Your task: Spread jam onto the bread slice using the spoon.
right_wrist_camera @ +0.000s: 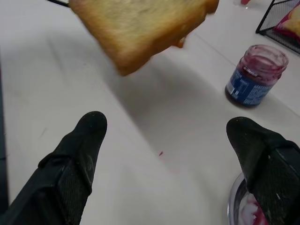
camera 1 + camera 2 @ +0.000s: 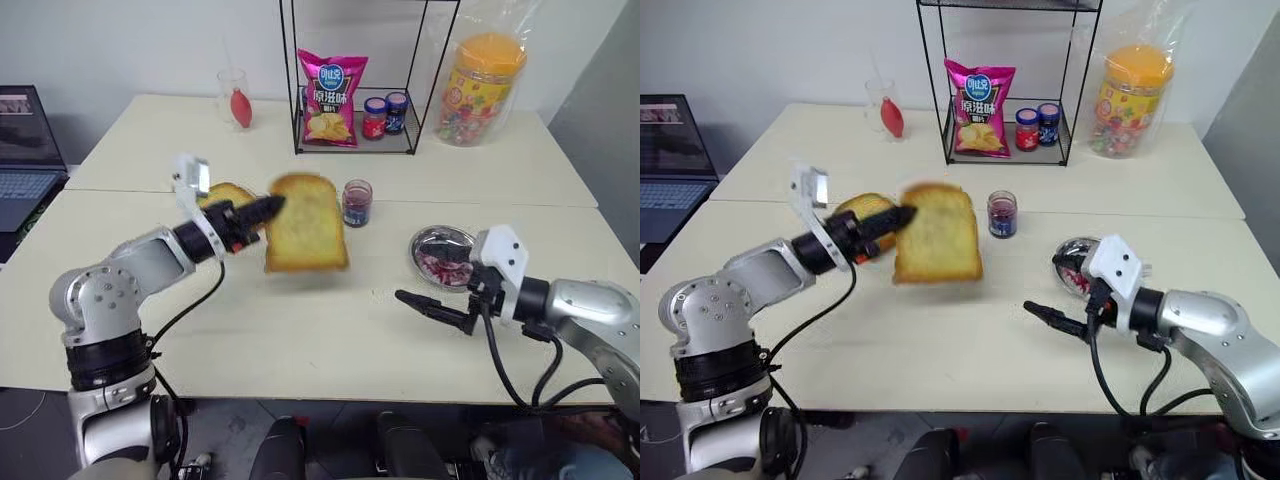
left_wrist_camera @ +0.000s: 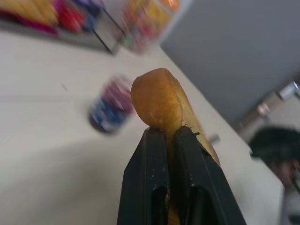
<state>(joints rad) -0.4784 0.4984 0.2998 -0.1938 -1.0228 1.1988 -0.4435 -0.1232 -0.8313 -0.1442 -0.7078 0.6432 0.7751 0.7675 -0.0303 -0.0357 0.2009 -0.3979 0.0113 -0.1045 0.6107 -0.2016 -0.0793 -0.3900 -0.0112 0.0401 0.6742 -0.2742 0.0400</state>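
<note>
Bread slice (image 2: 306, 224) centre frame, clamped by its edge in left end effector (image 2: 262, 211), off the table (image 2: 300, 340), likely for spreading. Right end effector (image 1: 168, 140) apart, empty. Jam (image 2: 357, 203) just right of it.

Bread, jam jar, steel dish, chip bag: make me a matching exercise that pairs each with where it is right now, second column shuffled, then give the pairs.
Things:
1. bread slice
2. jam jar
3. steel dish
4. chip bag

Places:
A. inside the black wire rack at the back of the table
B. off the table, pinched at its edge by the left gripper
C. standing on the table, lid off, just in front of the rack
D. on the table beside the right gripper, which is open

Pairs: 1-B, 2-C, 3-D, 4-A
</note>
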